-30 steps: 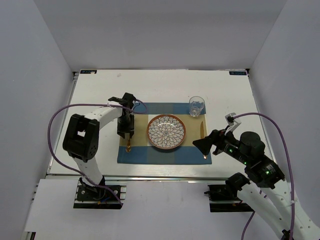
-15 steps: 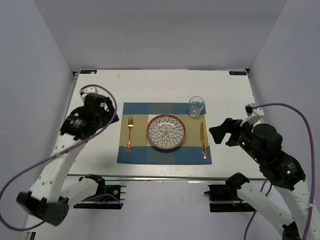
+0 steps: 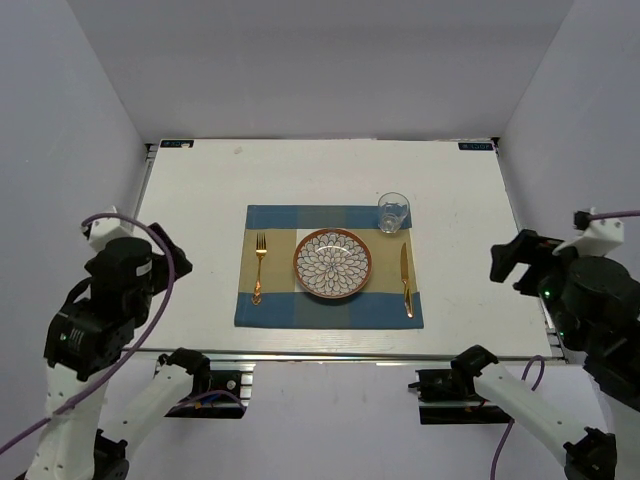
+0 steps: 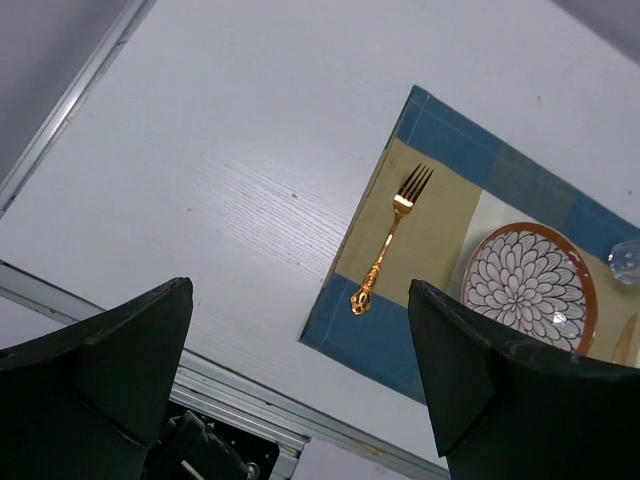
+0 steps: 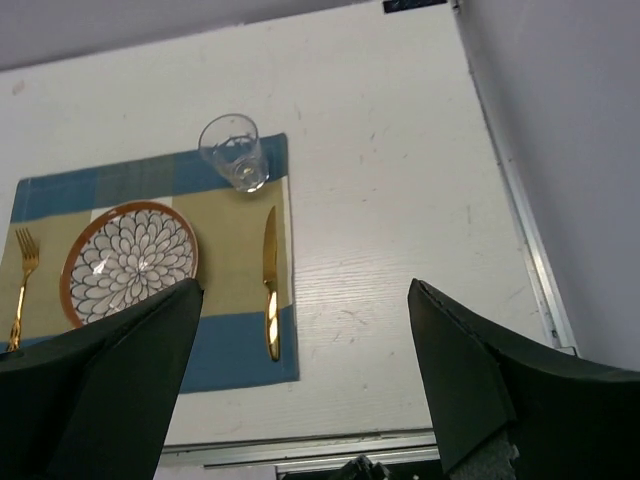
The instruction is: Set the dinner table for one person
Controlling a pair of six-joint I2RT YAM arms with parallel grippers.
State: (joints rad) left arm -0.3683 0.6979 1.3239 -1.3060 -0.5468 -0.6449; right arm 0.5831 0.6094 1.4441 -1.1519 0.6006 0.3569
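On the white dinner table (image 3: 450, 190) lies a blue-and-tan checked placemat (image 3: 330, 308). It carries a flower-patterned plate (image 3: 332, 264), with a gold fork (image 3: 260, 266) to its left, a gold knife (image 3: 406, 280) to its right, and a clear glass (image 3: 393, 212) at the back right. My left gripper (image 3: 172, 260) hangs open and empty over the table's left front edge, well away from the fork (image 4: 385, 245). Over the table's right edge my right gripper (image 3: 508, 262) is also open and empty, far from the knife (image 5: 270, 280).
A metal rail (image 3: 330, 355) runs along the table's near edge, with both arm bases below it. Grey walls close in the left, right and back sides. Purple cables loop off both arms.
My left gripper opened and left the fork on the placemat, then drew back to the left front edge. The right arm pulled away from the knife to the right.
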